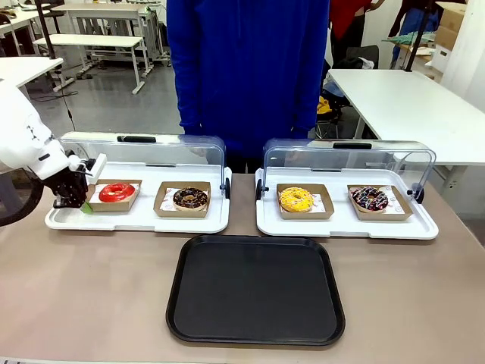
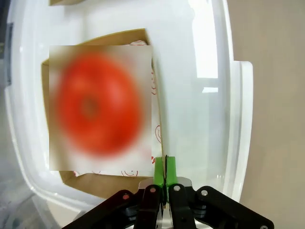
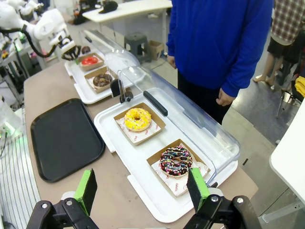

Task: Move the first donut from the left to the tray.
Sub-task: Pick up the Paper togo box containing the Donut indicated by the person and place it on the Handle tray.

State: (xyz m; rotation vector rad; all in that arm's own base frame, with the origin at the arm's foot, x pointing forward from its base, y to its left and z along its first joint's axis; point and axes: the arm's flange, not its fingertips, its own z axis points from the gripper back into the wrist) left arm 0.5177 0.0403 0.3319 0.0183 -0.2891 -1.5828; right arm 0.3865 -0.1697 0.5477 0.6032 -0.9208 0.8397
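The red donut (image 1: 116, 192) lies in a shallow brown cardboard box (image 1: 130, 204) at the left end of the left white tray (image 1: 136, 221). My left gripper (image 1: 82, 203) stands at that box's left edge. In the left wrist view the donut (image 2: 97, 107) is a blurred red patch, and the gripper (image 2: 165, 167) has its green pads pressed together on the rim of the box (image 2: 95, 40). The black tray (image 1: 258, 292) lies at the near middle of the table. My right gripper (image 3: 142, 191) hangs open high above the table's right end, with the black tray (image 3: 64, 138) to its left.
A chocolate donut (image 1: 190, 199) shares the left white tray. A yellow donut (image 1: 295, 199) and a sprinkled chocolate donut (image 1: 370, 199) sit in the right white tray (image 1: 345, 226). Both clear lids stand raised behind. A person in blue (image 1: 246, 76) stands at the far edge.
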